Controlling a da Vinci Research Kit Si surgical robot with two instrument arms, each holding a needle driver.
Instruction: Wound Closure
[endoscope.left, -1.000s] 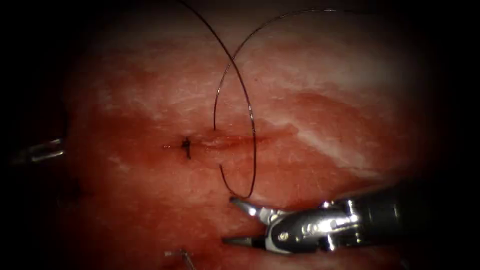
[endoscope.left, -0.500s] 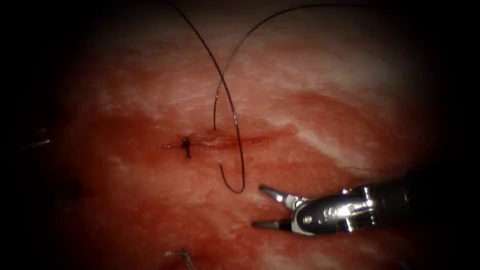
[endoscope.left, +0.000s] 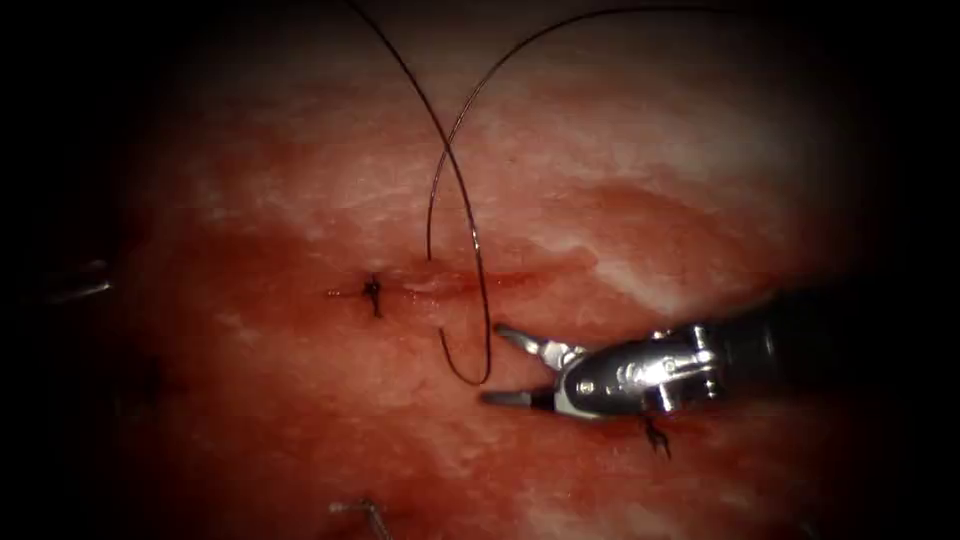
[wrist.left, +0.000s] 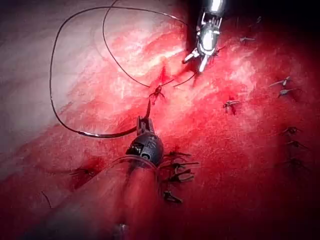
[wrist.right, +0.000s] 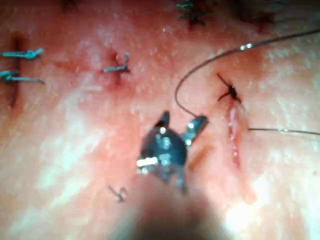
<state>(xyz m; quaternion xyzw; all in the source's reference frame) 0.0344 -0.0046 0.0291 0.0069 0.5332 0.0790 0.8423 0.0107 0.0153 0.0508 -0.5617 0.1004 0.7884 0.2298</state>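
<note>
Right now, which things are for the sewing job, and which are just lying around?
For the job: tissue; cut; thread, looping across it; right tool, jaws open, holding nothing; left tool, jaws shut on thread; tied stitch.
Lying about: old stitches; cut thread ends.

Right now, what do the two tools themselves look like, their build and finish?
The right arm's tool has slim, tapered silver jaws on a shiny metal wrist with a round pivot pin, on a dark, matte shaft. The left arm's tool, seen in its wrist view, has a dark rounded metal wrist and narrow dark jaws.
</note>
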